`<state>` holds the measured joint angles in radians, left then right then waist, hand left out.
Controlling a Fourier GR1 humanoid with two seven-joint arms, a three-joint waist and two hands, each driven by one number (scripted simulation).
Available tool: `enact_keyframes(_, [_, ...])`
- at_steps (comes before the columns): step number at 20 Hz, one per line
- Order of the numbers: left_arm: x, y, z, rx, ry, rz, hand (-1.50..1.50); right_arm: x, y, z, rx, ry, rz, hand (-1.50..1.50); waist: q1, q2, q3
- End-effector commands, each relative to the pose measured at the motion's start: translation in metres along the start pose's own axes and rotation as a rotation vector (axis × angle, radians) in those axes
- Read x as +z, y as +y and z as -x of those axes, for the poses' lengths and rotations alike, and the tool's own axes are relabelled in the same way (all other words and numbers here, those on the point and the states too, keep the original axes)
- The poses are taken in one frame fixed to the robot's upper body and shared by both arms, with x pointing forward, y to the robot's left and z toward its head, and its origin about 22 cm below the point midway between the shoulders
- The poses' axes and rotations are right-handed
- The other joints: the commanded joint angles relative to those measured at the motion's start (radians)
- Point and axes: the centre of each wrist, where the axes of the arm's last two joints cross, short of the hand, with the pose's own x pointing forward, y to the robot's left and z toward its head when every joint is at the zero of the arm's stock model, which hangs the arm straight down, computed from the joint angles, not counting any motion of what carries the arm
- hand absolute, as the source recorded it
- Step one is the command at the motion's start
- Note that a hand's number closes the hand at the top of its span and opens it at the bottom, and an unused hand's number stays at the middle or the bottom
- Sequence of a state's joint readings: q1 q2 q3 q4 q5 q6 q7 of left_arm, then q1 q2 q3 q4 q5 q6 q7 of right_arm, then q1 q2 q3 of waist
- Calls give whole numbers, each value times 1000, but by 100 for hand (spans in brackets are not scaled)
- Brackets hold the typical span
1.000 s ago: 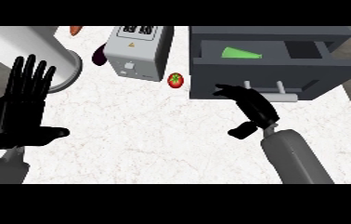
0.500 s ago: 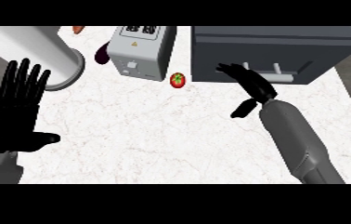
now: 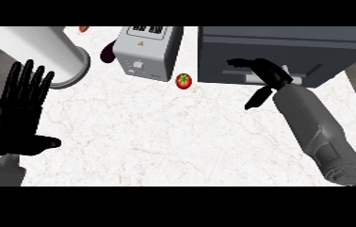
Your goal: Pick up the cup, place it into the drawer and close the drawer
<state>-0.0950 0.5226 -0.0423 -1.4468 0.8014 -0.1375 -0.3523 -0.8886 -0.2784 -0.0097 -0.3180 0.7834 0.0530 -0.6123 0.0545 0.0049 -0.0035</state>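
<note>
The dark grey drawer cabinet (image 3: 278, 44) stands at the back right of the counter, and its drawer front (image 3: 316, 75) sits flush with the body. No cup shows anywhere in the head view. My right hand (image 3: 262, 71) lies against the drawer front with its fingers stretched out towards the handle and its thumb hanging down; it holds nothing. My left hand (image 3: 24, 109) rests open at the left edge, fingers up, well away from the cabinet.
A grey toaster (image 3: 147, 52) stands at the back middle, with a small red tomato (image 3: 183, 80) in front of it and a dark purple eggplant (image 3: 109, 52) on its left. A large white cylinder (image 3: 43, 52) fills the back left corner.
The drawer, open a second ago with a green cup inside, is now shut. My right hand moved forward with the drawer front. The left hand slid a little leftwards.
</note>
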Motion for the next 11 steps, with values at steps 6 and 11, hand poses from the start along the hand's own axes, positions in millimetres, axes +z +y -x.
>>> enact_keyframes(6, [-10,-14,3,-25,-14,6,-150,9,-47,12,9,104,56,-150,35,33,8])
enact_keyframes(11, [1,-2,15,-29,-11,5,-150,3,-41,7,1,101,53,-150,34,36,6])
